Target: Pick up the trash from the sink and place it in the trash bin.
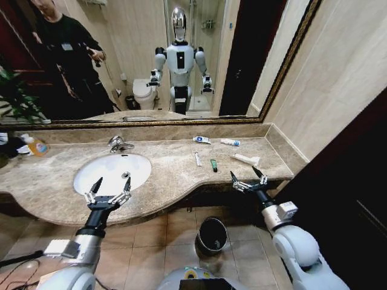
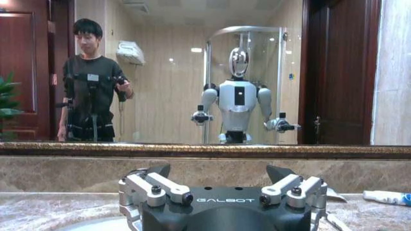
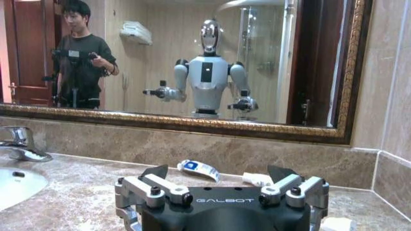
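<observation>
The trash—two tubes (image 1: pixel 202 139), a stick (image 1: pixel 198 159), a green tube (image 1: pixel 213 165), a wrapper (image 1: pixel 245 159)—lies on the counter at the sink's (image 1: pixel 91 169) three o'clock; I judge it light, slippery, best pinched mid-length—right gripper (image 1: pixel 247 176) spread nearest, left gripper (image 1: pixel 110 185) spread over the basin.

Beige stone walls, gold-framed mirror (image 1: pixel 151 60), tan tiled floor (image 1: pixel 157 241), dark wood door (image 2: pixel 334 72) at right.

The trash bin (image 1: pixel 212 234) stands on the floor, its whole rim clear of the desk (image 1: pixel 175 166) edge. In the left wrist view a white-and-blue tube (image 2: pixel 387 197) is cut by the picture's edge. In the right wrist view the second tube (image 3: pixel 257 179) sits partly behind the right gripper (image 3: pixel 217 172), and the white wrapper (image 3: pixel 336 224) is cut off.
</observation>
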Tool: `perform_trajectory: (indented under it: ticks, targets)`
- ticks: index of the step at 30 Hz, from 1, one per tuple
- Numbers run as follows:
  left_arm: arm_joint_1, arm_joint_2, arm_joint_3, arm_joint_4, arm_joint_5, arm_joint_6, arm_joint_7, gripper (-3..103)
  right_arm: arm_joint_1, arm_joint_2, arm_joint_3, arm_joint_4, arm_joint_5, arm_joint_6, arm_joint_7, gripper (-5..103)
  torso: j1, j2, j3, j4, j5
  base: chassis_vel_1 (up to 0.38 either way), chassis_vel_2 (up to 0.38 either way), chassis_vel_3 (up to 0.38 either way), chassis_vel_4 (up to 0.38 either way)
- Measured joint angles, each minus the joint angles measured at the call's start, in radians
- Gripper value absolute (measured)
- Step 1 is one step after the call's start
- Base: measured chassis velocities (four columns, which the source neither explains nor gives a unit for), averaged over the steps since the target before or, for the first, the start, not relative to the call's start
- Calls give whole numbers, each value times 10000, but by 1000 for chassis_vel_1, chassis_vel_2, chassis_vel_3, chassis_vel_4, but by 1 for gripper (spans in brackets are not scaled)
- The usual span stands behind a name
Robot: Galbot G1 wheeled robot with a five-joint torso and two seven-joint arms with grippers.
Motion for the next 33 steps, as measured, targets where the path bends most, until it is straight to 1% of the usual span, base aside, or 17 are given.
perform_trajectory:
  ticks: [8,16,27,32,33]
  targets:
    - [0,0,0,0,0,0,0,100,-83,-101,32,28,0,-13,41,100,0,0,0,0,0,0,0,0,0]
    - [0,0,0,0,0,0,0,100,36,-56,-78,-12,1,-98,127,100,0,0,0,0,0,0,0,0,0]
    - [0,0,0,0,0,0,0,100,8,-25,-128,-18,17,-148,53,100,0,0,0,0,-1,0,0,0,0]
    - [0,0,0,0,0,0,0,100,271,-165,-173,-328,11,-251,86,100,0,0,0,0,1,0,0,0,0]
    - [0,1,0,0,0,0,0,100,282,-264,-124,-351,-25,-269,198,100,0,0,0,0,0,0,0,0,0]
